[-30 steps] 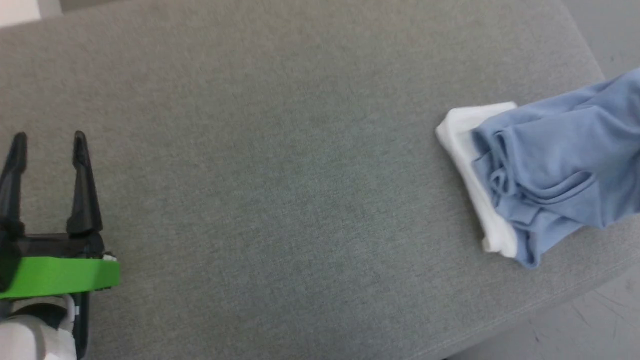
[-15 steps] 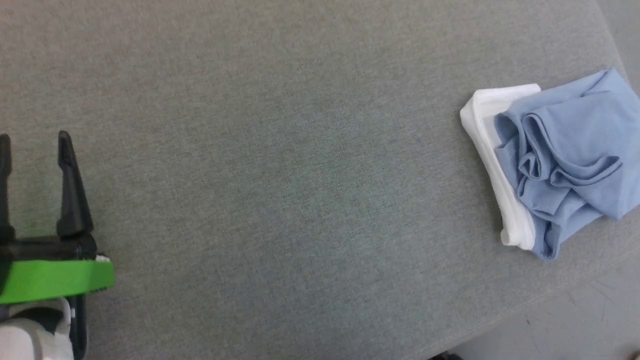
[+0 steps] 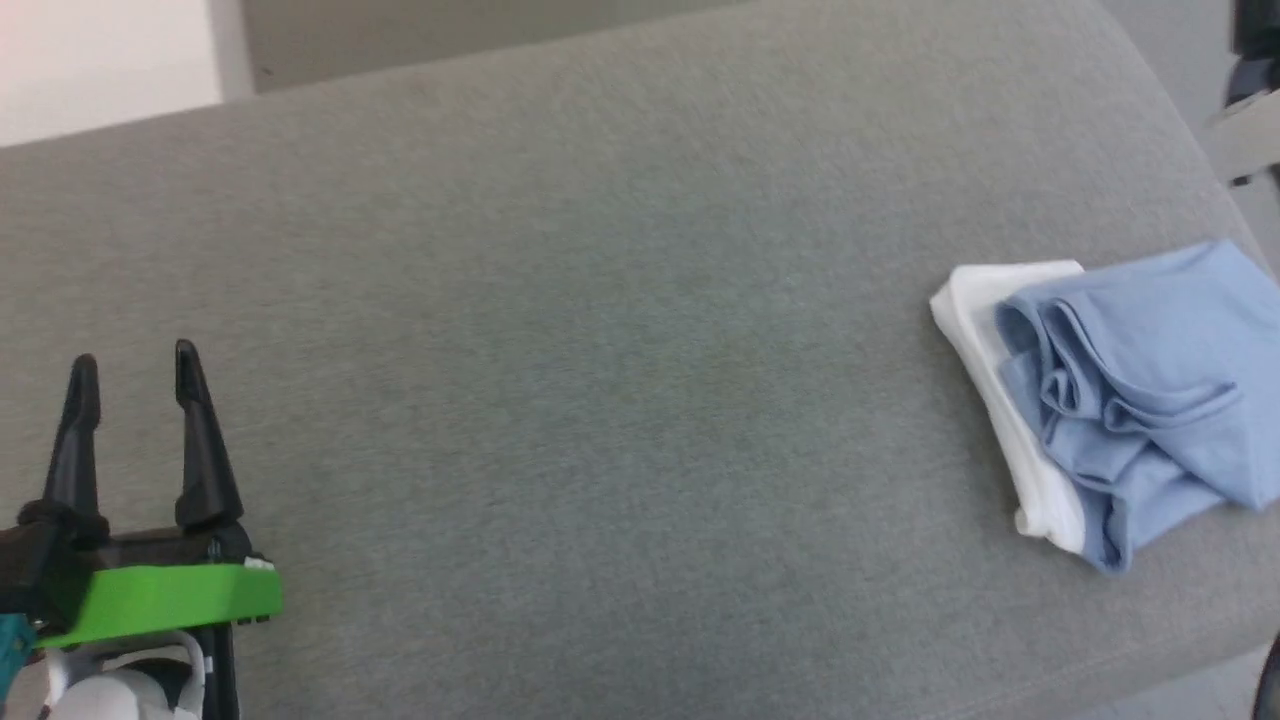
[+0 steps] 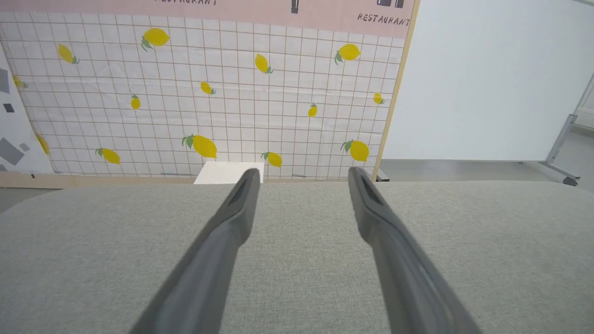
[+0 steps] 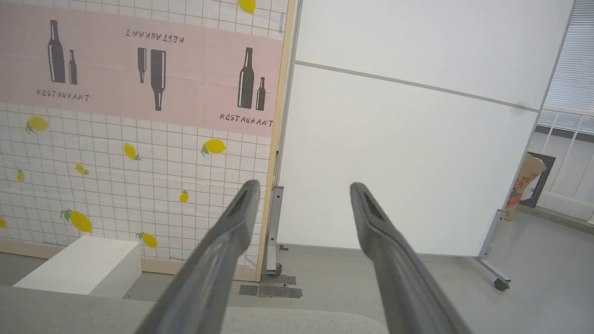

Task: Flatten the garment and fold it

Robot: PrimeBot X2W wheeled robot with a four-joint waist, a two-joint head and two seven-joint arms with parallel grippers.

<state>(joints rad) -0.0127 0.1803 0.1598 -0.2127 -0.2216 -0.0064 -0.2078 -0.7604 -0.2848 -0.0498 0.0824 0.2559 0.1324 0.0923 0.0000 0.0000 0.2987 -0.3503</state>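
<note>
Garment sits bundled & lumpy, so w/ left gripper & right gripper both spread, empty, I'd smooth folds gently.

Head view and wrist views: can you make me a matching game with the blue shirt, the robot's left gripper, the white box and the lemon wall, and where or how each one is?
Things
1. light blue fabric shirt on a folded white cloth
2. left gripper, two long dark fingers
3. white box
4. wall panel printed with yellow lemons

Places or states
a. open and empty, above the grey fabric cushion
b. bunched up at the cushion's right end in the head view
c. upright behind the cushion
d. on the floor at the foot of the lemon panel

Pairs: 1-b, 2-a, 3-d, 4-c
</note>
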